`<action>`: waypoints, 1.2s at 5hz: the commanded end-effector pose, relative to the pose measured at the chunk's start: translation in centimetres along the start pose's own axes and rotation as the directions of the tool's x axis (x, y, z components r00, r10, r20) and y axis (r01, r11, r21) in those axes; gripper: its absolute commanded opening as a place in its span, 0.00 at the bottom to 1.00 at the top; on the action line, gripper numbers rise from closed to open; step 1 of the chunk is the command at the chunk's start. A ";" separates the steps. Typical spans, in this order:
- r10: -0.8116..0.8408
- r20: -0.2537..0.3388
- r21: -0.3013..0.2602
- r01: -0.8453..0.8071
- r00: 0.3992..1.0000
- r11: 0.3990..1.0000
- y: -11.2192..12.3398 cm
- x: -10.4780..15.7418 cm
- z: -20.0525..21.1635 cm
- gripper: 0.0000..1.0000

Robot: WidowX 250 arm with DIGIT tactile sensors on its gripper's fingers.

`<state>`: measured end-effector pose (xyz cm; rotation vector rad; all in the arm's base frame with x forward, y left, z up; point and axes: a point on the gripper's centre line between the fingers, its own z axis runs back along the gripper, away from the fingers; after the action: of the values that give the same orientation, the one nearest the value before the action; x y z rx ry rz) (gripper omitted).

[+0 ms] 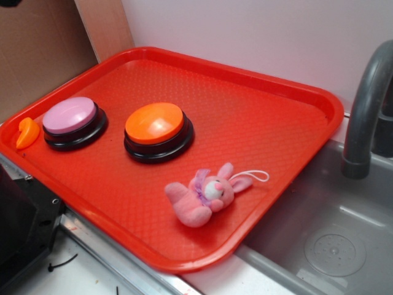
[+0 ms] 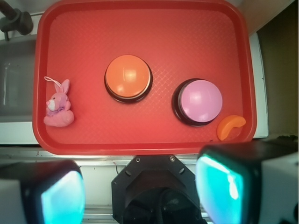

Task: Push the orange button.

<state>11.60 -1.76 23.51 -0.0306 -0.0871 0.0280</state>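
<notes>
The red tray (image 1: 288,92) is sitting on the counter beside a grey sink (image 1: 344,246), and I am looking down on it from the wrist camera with the gripper (image 2: 140,191) hanging well back over the near counter edge, its two fingers (image 2: 60,196) standing wide apart with nothing between them. The orange button (image 2: 128,78) is lying ahead of the fingers and very slightly toward the left one, well apart from them, so I am judging the coming move as a reach forward and then down. The pink button (image 2: 200,101) is sitting ahead toward the right finger, nearer to me, and I am planning to steer clear of it.
</notes>
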 end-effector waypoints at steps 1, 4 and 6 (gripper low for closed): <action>0.000 0.000 0.000 0.000 1.000 1.000 0.0 0.0 0.0 1.00; 0.071 -0.103 -0.015 -0.073 0.992 0.997 -1.3 10.3 -13.5 1.00; 0.020 -0.060 0.000 -0.020 0.998 1.000 -1.6 10.0 -16.7 1.00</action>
<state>22.48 -3.58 6.90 -0.0296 0.0107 0.0493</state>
